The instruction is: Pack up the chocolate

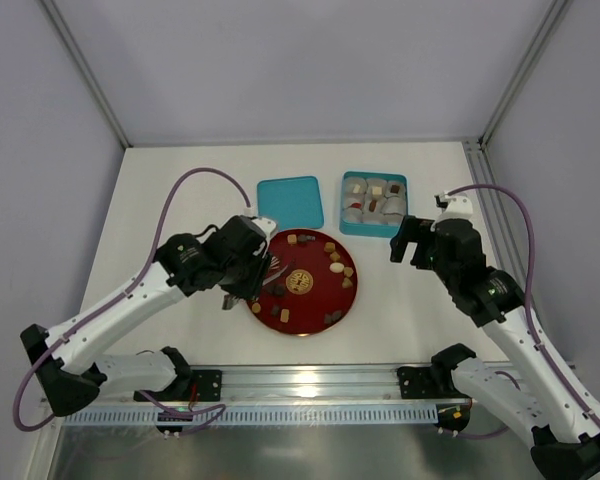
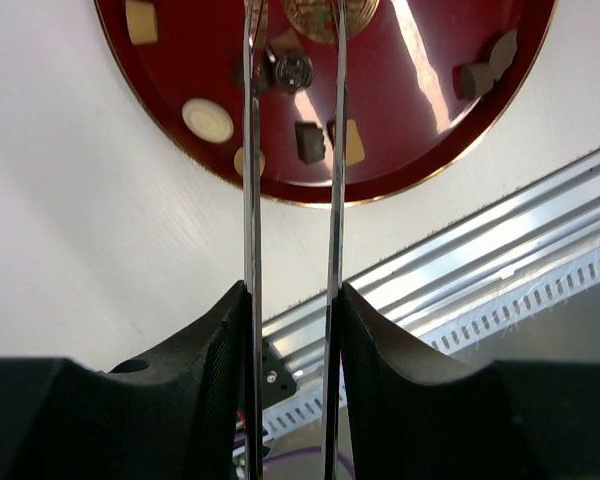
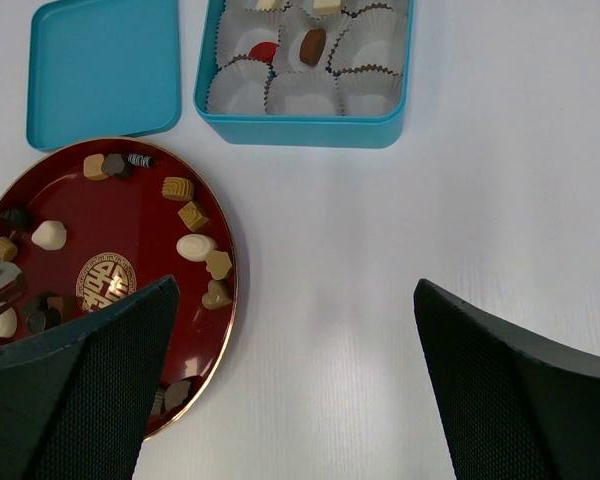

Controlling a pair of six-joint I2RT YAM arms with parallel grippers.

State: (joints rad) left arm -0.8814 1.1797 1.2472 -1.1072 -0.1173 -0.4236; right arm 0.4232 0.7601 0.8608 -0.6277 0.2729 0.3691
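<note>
Tweezers [image 2: 250, 200] sit clamped between the pads of the left gripper [image 2: 293, 300], which presses on the two thin metal blades from outside and squeezes them only partway, so the tips stay apart. That hold lets wide fingers pick up pieces too small for them. The blades reach out over the red plate [image 2: 400, 100], and a dark round piece [image 2: 293, 70] lies between them; whether either tip touches it I cannot tell, but it does not look pinched yet. Around it the chocolate [image 1: 337, 268] is scattered loose across the plate, dark, tan and cream pieces, mostly in close groups, which leaves less room for the tips. To the right, the right gripper [image 3: 300, 400] hangs over bare table [image 3: 500, 200] with its jaws spread wide and nothing in them, seemingly parked clear of the path to the box [image 3: 300, 130]. That teal box stands beyond the plate, its paper cups [image 3: 365, 88] about half vacant, with a few pieces already in. Its lid [image 3: 100, 70] lies beside it.
</note>
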